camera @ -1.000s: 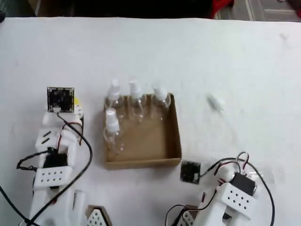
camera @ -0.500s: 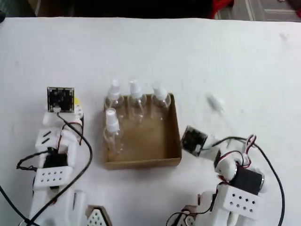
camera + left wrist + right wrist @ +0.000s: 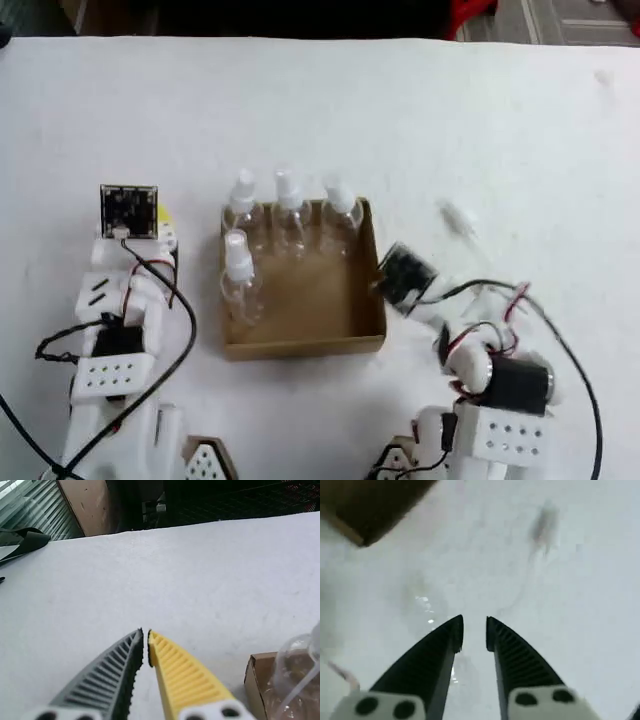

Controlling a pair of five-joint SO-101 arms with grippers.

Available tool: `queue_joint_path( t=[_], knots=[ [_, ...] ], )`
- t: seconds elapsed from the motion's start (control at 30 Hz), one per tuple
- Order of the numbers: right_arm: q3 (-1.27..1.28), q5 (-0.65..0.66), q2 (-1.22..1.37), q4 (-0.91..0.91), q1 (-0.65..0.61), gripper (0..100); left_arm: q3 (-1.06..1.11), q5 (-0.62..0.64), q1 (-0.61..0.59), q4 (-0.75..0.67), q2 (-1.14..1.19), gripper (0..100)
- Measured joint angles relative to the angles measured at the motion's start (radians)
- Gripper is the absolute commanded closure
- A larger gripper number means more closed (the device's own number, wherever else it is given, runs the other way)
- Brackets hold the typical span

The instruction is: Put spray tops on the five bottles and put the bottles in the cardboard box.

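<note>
Right gripper (image 3: 472, 626) nearest of all: parted by a narrow gap, nothing between the jaws, low over the bare white table (image 3: 520, 120), just right of the cardboard box (image 3: 300, 347). Close ahead of its tips, faint glints (image 3: 423, 602) on the surface, too vague to name.

Left of that, across the box: left gripper (image 3: 145, 632), pinched closed on nothing, pointing toward the far side, with one box corner and a clear bottle just beside it.

Inside the box, all upright with spray tops on: a fourth bottle (image 3: 240, 285) against the left wall, then a row of three bottles (image 3: 291, 222) along the far wall. Room left in the right half.

Farther out, well clear of the box's far right corner: a small pale piece (image 3: 457, 216) lying flat on the table, probably the last spray top or the last bottle; cannot tell which.

Key relation for the coming move: pale piece straight beyond the right gripper, a little to its right, long axis slanting from far left to near right. Right arm clearly the nearer one, with the box between the left arm and the piece. Best approached from the near side, jaws set across that slant.
</note>
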Motion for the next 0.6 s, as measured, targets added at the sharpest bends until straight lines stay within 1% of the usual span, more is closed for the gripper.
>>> queue_joint_path(
  t=[0.1,0.23,0.47,0.6],
  knots=[
    [0.068,0.086,0.094,0.078,-0.077,78.1,0.0,0.0,0.0,0.0,0.0,98],
    [0.074,0.118,0.213,0.078,-0.091,77.6,0.0,0.0,0.0,0.0,0.0,98],
    [0.072,0.123,0.465,-0.032,-0.092,77.6,0.0,0.0,0.0,0.0,0.0,98],
    [0.074,0.124,0.577,-0.12,-0.06,77.9,0.0,0.0,0.0,0.0,0.0,98]
  ],
)
